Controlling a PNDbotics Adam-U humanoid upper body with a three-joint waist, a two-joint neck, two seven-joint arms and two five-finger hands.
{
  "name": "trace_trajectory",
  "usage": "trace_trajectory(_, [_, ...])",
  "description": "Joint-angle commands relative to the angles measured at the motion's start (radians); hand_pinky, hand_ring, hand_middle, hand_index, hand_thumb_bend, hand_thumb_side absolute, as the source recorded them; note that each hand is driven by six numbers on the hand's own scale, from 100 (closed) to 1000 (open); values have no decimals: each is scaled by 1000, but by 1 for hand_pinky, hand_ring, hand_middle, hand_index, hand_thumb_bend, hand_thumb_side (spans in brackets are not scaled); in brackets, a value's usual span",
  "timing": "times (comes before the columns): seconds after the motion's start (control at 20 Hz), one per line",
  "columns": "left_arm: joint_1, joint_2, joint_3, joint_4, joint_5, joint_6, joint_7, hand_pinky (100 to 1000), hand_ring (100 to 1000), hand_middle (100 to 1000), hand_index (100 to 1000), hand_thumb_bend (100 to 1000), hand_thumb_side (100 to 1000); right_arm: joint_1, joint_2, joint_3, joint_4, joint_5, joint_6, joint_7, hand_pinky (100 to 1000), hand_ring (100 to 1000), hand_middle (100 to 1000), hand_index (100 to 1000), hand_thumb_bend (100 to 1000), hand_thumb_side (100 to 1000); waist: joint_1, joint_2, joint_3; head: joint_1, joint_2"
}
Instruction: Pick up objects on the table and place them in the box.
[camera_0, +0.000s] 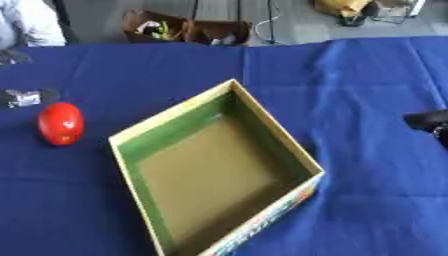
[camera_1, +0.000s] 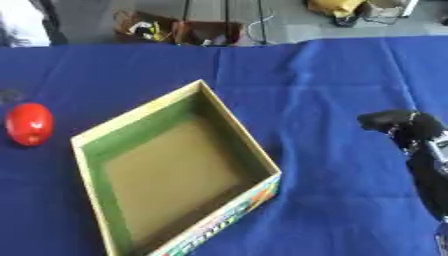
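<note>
A red egg-shaped object (camera_0: 60, 123) lies on the blue cloth at the left, apart from the box. The open cardboard box (camera_0: 295, 145) sits askew in the middle, with green inner walls and a brown floor on which nothing shows. The black and silver tip of my left hand hangs over the cloth just beyond the red object at the left edge. My right hand (camera_1: 404, 125), black, hangs over the cloth to the right of the box, well apart from it, with nothing seen in it.
The blue cloth (camera_0: 367, 75) covers the whole table. Beyond the far edge stand brown bags (camera_0: 188, 30) and cables on the floor. A person in white (camera_0: 31, 22) is at the far left corner.
</note>
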Motion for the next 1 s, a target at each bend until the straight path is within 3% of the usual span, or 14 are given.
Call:
trace_trajectory(0.05, [-22,13,19,37,-3,-41,-48,925,1000,1000,1000,730,879,-2,-24,-3,-10,13,4,0,845,768,580,710,100,1000,1,-11,-5,5,-19])
trace_trajectory(0.2, [-34,4,22,79,15,-84,-93,897,976,1000,1000,688,858,-2,-23,-1,-10,18,9,-2,845,766,576,708,100,1000,1,-6,-8,5,-25])
trace_trajectory(0.55, [-51,6,28,85,48,-150,-204,887,965,1000,1000,695,856,-2,-21,5,-10,32,27,-4,847,764,570,703,100,1000,4,3,-10,5,-32])
trace_trajectory(1.0, [-66,-2,38,45,-1,-137,-340,851,939,1000,1000,716,836,-2,-19,9,-10,39,38,-4,850,763,565,693,100,1000,5,11,-14,13,-37])
